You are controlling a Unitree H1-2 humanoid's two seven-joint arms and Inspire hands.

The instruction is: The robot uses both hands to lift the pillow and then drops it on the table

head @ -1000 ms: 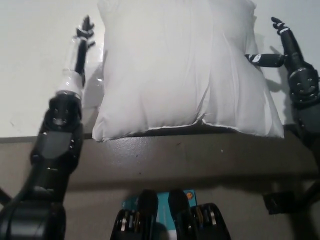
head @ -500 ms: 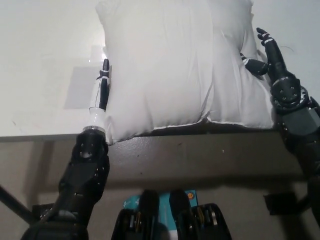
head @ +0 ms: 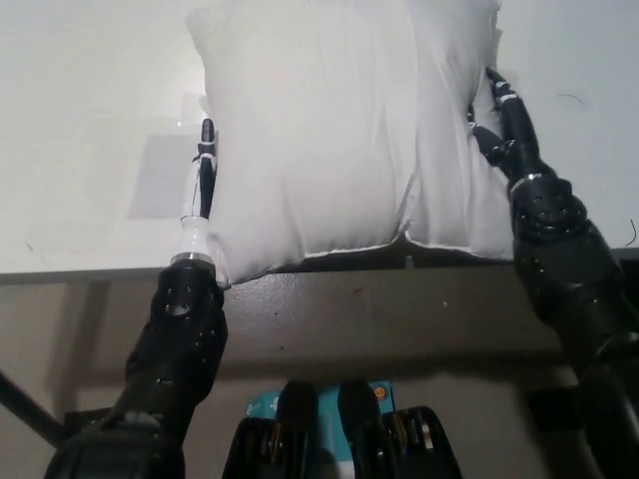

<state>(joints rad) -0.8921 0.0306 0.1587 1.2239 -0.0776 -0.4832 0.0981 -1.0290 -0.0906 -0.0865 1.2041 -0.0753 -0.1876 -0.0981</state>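
A white pillow (head: pixel 344 130) lay on the pale bench (head: pixel 90 130), filling the upper middle of the frame, its near edge overhanging the bench's front lip a little. The white left hand (head: pixel 201 185) stood at the pillow's left flank, at centre left of the frame, its fingers (head: pixel 206 140) stretched out flat along the side seam and touching the fabric. The black right hand (head: pixel 506 125) pressed into the opposite flank at the upper right, its fingers extended against the cushion, and the cloth there was dented inward. Neither hand was clenched; both were spread and laid flat, squeezing the pillow between them rather than gripping any part of it.

The step in hand appeared to be the two-sided clamp ahead of the lift: the pillow looked as if it rested on the bench, not yet raised. The next move would likely call for both arms to press inward evenly and rise together, keeping the pressure matched so the soft filling did not bulge and slip out downward. After that, parting the hands would let it fall back onto the bench.
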